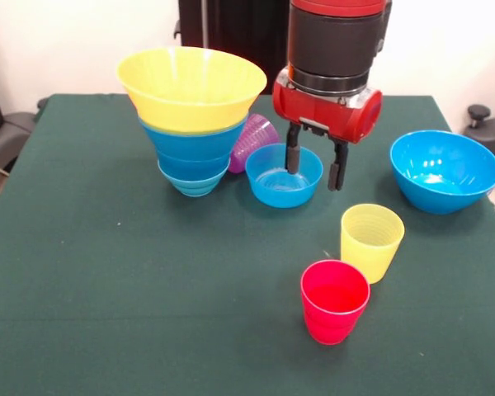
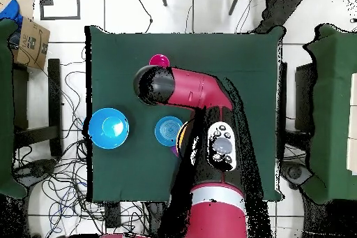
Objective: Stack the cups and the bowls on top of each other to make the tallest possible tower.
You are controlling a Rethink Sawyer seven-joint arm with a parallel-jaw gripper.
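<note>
**Claw spread high above the table, near the yellow cup**

The gripper (image 1: pixel 315 169) hangs with its two fingers spread apart and holds nothing. Both fingers are higher than the small blue bowl (image 1: pixel 284 176) and nearer the camera, on the side toward the yellow cup, so the rim does not lie between them. Neither finger touches the plastic.

This bowl looks light, thin and glossy. I judge it is stiff enough for a pinch on the rim, but it is slippery, and it may tilt or slide on the green table (image 1: pixel 107 313) if the fingers close off-centre. The wall just below the rim seems the best place to take hold.

Beside the bowl stands the tower (image 1: pixel 193 115): a yellow bowl on top, blue bowls nested below, narrow at the base, so probably easy to tip over. A purple cup (image 1: pixel 256 139) lies on its side between the tower and the small bowl. Nearer the camera stand the yellow cup (image 1: pixel 371 241) and the red cup (image 1: pixel 335 299), close together and upright. The large blue bowl (image 1: pixel 444 169) sits well apart, near the table edge. In the overhead view the arm (image 2: pixel 199 99) hides the tower.
</note>
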